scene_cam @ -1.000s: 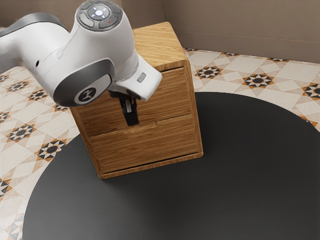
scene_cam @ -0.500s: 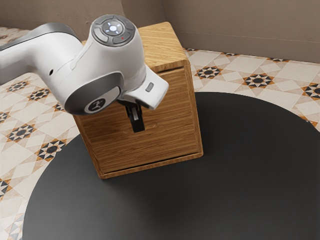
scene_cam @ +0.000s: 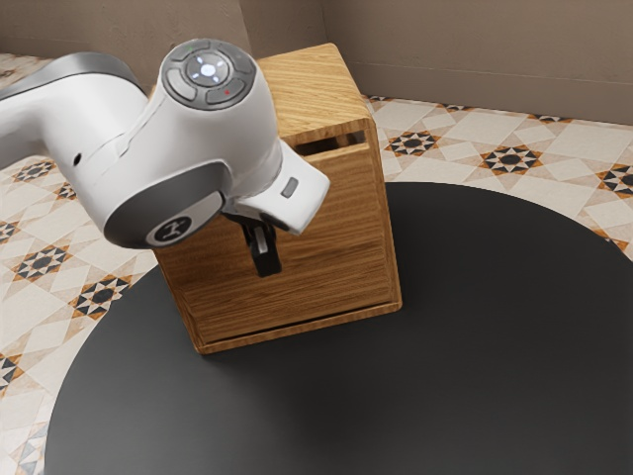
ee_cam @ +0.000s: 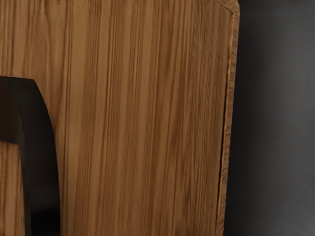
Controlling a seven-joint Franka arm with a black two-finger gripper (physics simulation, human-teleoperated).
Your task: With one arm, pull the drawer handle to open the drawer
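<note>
Engaged end effector (scene_cam: pixel 265 259), open or closed undeterminable, at drawer (scene_cam: pixel 336 203) front; needing straight, level outward pulling, avoiding slipping

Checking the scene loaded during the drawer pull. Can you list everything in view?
wooden cabinet: one, light brown, standing on the round surface, toward the exterior view's left.
dark gap: one, black, along the top edge of the cabinet front.
round surface: one, black, under the cabinet and spreading toward the exterior view's right.
tiled floor: one, cream with black and orange stars, around the round surface.
wall: one, grey-brown, behind the cabinet.
arm: one, white and grey, coming in from the exterior view's left.
gripper: one, black, at the cabinet front, about mid-height.
</note>
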